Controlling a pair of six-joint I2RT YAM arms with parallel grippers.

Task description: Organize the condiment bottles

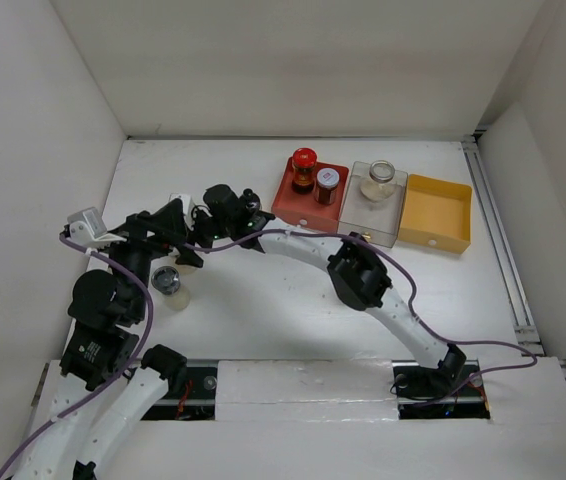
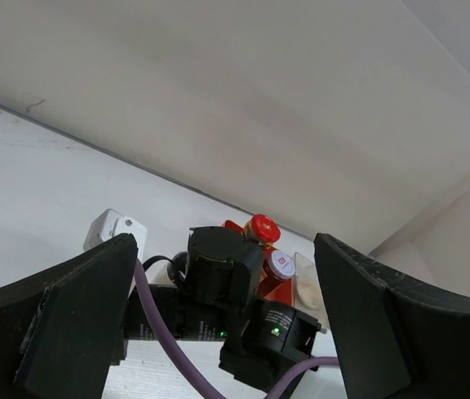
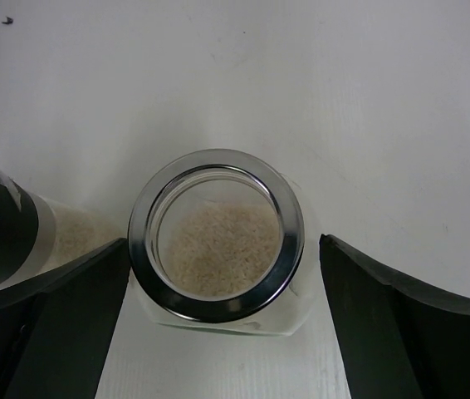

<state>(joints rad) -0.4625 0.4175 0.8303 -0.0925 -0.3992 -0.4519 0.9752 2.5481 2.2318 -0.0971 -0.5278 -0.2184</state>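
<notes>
In the right wrist view, my right gripper (image 3: 222, 241) is open and straddles a clear jar (image 3: 216, 237) with a silver rim and pale grains inside. The jar stands on the white table, with a gap on each side. A black-banded shaker (image 3: 2, 233) stands just left of it. My left gripper (image 2: 225, 241) is open and empty, and faces the right arm's wrist (image 2: 218, 266). The same clear silver-rimmed jar (image 1: 168, 283) stands by the left arm. A red-lidded dark jar (image 1: 304, 160) and a silver-lidded one (image 1: 327, 180) stand in the red tray (image 1: 298, 205). A clear jar (image 1: 380, 180) stands in the clear tray (image 1: 368, 228).
A yellow tray (image 1: 438, 212) with nothing in it sits right of the clear tray. White walls close the table in at the back and on both sides. The two arms cross closely at the left middle, with purple cables (image 1: 143, 300) looping near them.
</notes>
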